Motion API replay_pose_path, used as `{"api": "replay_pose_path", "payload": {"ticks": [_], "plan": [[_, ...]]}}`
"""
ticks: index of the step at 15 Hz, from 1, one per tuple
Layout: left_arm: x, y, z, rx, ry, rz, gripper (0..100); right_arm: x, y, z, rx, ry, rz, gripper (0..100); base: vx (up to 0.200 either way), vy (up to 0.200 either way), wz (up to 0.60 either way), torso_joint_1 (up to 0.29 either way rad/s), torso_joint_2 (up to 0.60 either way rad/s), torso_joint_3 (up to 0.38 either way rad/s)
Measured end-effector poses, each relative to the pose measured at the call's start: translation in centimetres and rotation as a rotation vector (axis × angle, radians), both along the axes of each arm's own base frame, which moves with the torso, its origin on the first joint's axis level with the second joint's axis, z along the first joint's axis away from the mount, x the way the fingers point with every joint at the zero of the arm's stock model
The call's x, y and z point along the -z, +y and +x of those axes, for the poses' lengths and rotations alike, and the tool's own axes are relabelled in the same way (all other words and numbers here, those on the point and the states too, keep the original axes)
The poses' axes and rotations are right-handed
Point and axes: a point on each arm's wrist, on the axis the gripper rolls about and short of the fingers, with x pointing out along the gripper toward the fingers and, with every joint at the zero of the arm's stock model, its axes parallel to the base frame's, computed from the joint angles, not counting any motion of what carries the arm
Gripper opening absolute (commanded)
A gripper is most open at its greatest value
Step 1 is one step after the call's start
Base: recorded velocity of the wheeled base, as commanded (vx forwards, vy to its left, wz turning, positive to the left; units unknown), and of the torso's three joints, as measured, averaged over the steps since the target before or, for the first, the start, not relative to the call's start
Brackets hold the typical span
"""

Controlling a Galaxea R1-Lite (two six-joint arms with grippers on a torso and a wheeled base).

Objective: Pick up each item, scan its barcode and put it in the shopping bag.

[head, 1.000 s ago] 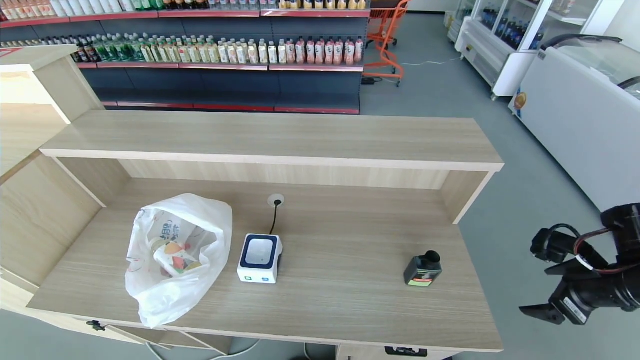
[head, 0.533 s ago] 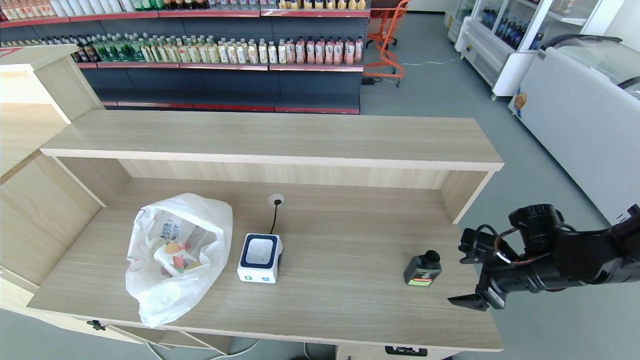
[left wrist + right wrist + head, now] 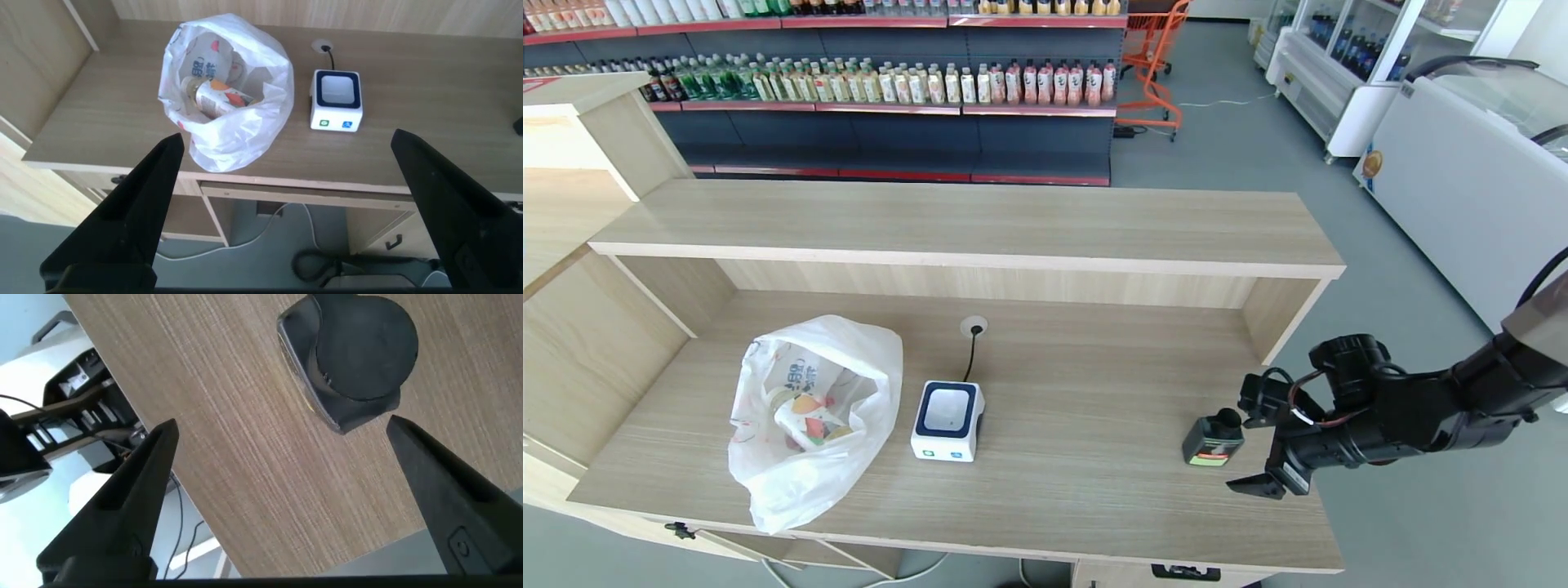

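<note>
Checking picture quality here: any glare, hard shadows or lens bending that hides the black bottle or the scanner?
Head view: even daylight, no hard shadows on the counter, its edges run straight, and the shopping bag and black bottle are plainly lit. Left wrist view: the scanner window shows a pale sheen, and nothing is hidden. Right wrist view: the bottle's cap is flatly lit, no glare.

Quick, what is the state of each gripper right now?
Left gripper: open, holding nothing.
Right gripper: open, holding nothing, close to the black bottle.
</note>
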Motion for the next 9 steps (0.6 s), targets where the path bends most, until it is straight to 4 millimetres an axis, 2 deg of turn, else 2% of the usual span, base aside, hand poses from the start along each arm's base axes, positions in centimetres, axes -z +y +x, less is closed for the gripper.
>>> {"api": "replay_pose_path", "payload": {"ticks": [6,7,9], "plan": [[0.0,0.0,0.0,0.000,0.000,0.000,100,0.7,1.2,1.6,-0.024,-0.045,0.004,100,0.000,0.000,0.00,0.000,0.00,0.000],[0.0,0.0,0.0,0.000,0.000,0.000,100,0.9,1.5,1.8,-0.032,-0.048,0.003,0,0.000,0.000,0.00,0.000,0.00,0.000],[0.0,0.0,0.0,0.001,0.000,0.000,100,1.0,1.8,2.2,-0.038,-0.053,0.000,0,0.000,0.000,0.00,0.000,0.00,0.000]]}}
